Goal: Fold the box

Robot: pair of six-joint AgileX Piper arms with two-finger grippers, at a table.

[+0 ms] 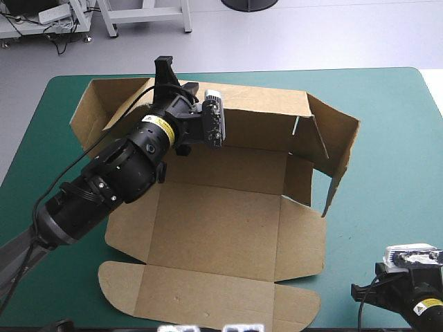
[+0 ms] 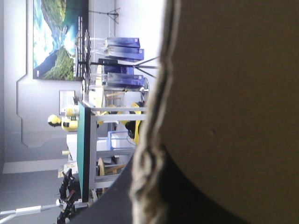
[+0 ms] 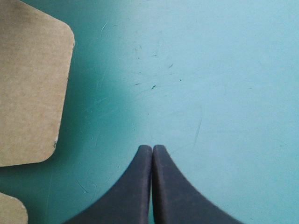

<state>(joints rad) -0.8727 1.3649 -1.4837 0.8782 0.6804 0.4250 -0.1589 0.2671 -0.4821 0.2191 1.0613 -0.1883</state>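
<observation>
- Brown board of the box [image 2: 224,93] is seen hard against the left wrist camera. It covers more than half of that view, and its raw edge runs up between the black fingers.
- The left gripper [image 1: 166,70] is clamped on the far wall [image 1: 256,117] near that wall's left end. The sheet is pinched between jaws that are all but closed, and one finger is seen standing above the wall's top edge.
- The right gripper [image 3: 152,148] is closed on nothing. Its two fingers are pressed together in a pointed arch over bare teal-green cover [image 3: 224,70], by the table's near right corner.
- A rounded flap [image 3: 28,84] of the box is seen ahead of and beside the right gripper, apart from its fingers.
- The box is placed at the middle of the table. Its base panel [image 1: 221,214] is laid flat, the far wall and the right wall [image 1: 339,149] are raised, and the left flap [image 1: 93,111] is partly lifted at the far left.
- The near panel [image 1: 208,294] is laid flat, with rounded tabs at both ends, close to the table's near edge.
- Open cover is found to the right of the box, as far as the table's right edge, and in a narrower strip along the far edge. The near left side is crossed by the left arm.
</observation>
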